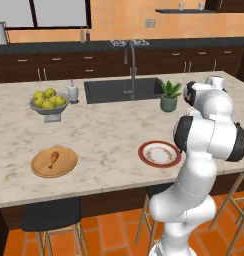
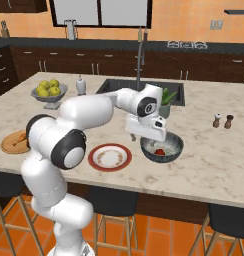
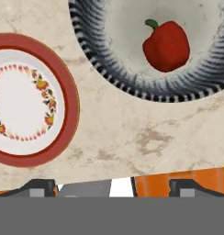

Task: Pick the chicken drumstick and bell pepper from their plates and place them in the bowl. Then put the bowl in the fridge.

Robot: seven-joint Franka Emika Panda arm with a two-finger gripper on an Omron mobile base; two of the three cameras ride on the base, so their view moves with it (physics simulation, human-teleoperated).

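The red bell pepper [image 3: 166,46] lies inside the dark ribbed bowl [image 2: 174,142], loose and not gripped. My gripper [image 2: 145,136] hovers just above the counter at the bowl's near-left rim, open, with nothing between its fingertips [image 3: 40,187]. Beside the bowl [image 3: 100,50] sits the cream plate with the red rim [image 3: 70,101], with nothing on it. Far to the left, the golden-brown chicken drumstick [image 1: 53,159] rests on the tan wooden plate [image 1: 69,167]. The fridge is out of view.
A grey pedestal bowl of yellow-green fruit [image 1: 49,102], a soap dispenser [image 1: 72,91], the sink [image 1: 124,89] and a potted plant [image 1: 169,95] stand along the back of the island. Salt and pepper shakers [image 2: 222,121] are to the right. Stools line the front edge.
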